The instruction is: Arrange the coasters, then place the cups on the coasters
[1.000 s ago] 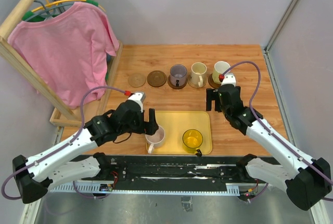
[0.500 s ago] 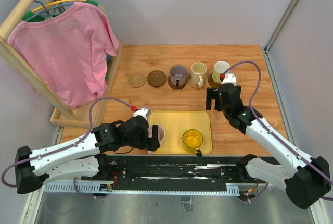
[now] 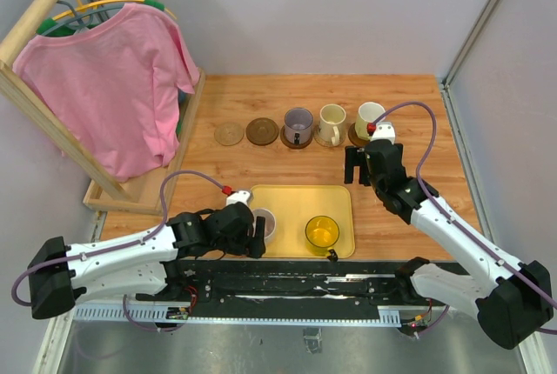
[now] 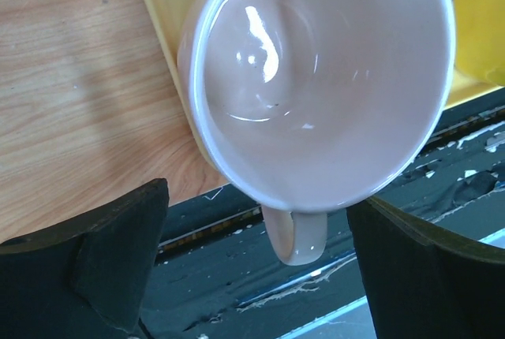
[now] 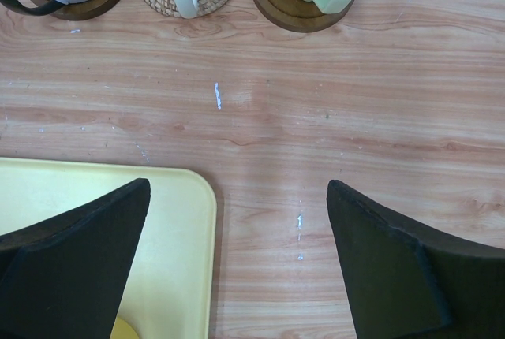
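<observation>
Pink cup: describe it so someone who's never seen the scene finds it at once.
Start at the rectangular yellow tray in the near middle of the wooden table. Two cups stand on it; the pink cup is at its left end, handle toward the near edge. It is opaque pale pink; its neighbour, the yellow cup, is translucent.

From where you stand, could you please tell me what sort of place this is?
Likely a robot test cell: plain grey walls, a wooden tabletop, and a pink T-shirt on a wooden rack.
</observation>
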Motion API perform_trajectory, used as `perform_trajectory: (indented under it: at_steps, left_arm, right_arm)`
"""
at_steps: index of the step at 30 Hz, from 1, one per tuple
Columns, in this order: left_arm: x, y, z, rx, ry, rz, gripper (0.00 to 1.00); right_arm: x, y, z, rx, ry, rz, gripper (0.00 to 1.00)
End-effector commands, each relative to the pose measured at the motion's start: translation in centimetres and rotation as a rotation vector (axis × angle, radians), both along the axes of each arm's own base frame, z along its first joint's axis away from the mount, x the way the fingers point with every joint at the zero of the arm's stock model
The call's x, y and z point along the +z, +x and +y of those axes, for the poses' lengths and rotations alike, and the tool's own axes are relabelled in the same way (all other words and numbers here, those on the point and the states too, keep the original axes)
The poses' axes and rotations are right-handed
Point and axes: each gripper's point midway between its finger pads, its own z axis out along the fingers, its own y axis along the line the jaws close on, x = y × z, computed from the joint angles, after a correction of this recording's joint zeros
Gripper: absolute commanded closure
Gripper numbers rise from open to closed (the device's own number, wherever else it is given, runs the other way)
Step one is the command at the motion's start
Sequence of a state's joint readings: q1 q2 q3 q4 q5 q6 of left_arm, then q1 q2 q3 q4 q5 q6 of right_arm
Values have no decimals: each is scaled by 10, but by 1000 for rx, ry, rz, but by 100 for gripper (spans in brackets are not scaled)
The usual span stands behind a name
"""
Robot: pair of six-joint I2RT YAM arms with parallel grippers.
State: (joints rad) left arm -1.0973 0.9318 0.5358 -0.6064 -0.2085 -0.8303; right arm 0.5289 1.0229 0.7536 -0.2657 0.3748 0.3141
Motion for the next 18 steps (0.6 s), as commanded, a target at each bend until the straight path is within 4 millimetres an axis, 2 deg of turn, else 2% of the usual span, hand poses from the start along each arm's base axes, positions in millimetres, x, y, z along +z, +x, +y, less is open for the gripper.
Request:
perform_trajectory:
  at_steps: [1,5,9,13,17,18]
  left_arm:
    - [4,7,-12,-18,-39,-50,7]
    - [7,8,-16,-39,-50,-60,29]
    - [6,5,-20,-60,-58,-51,60]
    - [4,1,-22,-82,-57,-31,70]
    - [4,-2,-25,-111,-55,-26,95]
    - [5,-1,-27,-116,-56,-30,99]
  right_arm:
    - [3,4,-3,-25,14,-15,5]
    - [1,4,-2,-22,21,-10,5]
    - [0,3,-2,-22,24,-9,5]
    - [-1,2,-2,-20,27,-9,5]
    - [0,1,-1,-14,31,-10,5]
    - [1,1,-1,-14,32,-11,4]
